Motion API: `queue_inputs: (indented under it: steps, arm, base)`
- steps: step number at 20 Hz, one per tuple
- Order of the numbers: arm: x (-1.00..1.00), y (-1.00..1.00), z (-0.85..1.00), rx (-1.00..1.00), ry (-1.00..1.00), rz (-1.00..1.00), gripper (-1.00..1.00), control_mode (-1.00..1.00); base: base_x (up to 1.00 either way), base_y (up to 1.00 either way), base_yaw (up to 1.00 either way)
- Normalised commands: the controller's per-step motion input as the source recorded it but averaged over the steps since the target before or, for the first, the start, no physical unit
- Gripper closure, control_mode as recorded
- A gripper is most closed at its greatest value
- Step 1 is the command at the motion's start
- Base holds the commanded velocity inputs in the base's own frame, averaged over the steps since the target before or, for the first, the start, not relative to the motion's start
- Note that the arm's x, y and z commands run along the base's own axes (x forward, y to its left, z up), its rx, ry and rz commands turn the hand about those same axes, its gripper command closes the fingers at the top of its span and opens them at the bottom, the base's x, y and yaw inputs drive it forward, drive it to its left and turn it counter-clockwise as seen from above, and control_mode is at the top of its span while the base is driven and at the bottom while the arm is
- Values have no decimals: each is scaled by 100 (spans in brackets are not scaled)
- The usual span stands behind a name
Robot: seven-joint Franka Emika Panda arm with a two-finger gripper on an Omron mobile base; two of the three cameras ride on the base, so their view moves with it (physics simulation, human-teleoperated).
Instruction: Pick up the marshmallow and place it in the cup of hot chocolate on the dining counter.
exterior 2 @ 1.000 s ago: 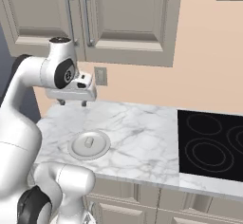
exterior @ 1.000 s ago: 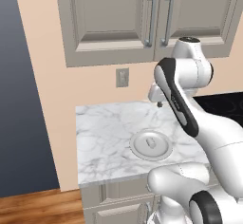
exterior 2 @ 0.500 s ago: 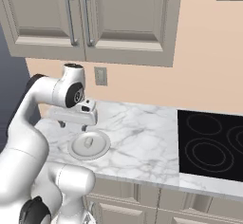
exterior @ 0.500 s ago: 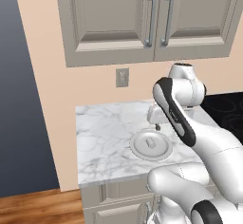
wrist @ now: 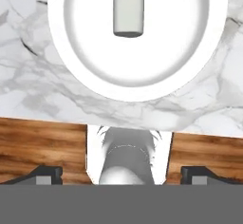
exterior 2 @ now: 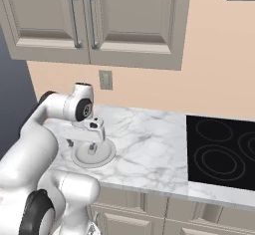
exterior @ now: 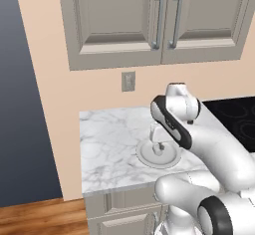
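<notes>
The plate [wrist: 85, 61] is cut off by the top edge in the hand view, so its far rim is not seen. In the left base view the plate [exterior: 149, 155] is partly covered by the arm, and the marshmallow [exterior: 158, 150] is too small for its shape to be told. In the right base view the marshmallow [exterior 2: 91, 150] is a tiny pale lump below the hand, and contact with the fingers cannot be told. The gripper [wrist: 121, 175] is cropped at the bottom of the hand view. The cooktop [exterior 2: 221, 152] is cut by the right edge, and the cabinets [exterior: 154, 15] by the top edge.
</notes>
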Motion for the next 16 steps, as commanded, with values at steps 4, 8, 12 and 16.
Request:
queue_inputs:
  steps: [4,8,12,16]
  arm:
    - [31,0,-46,0,0,0,-100,-100]
    - [25,0,-43,0,-8,0,-100,-100]
    - [24,3,-41,0,-12,0,-100,-100]
    - [32,9,-20,0,-10,0,-100,-100]
  base:
    - [0,0,0]
    - [0,0,0]
    - [0,0,0]
    - [0,0,0]
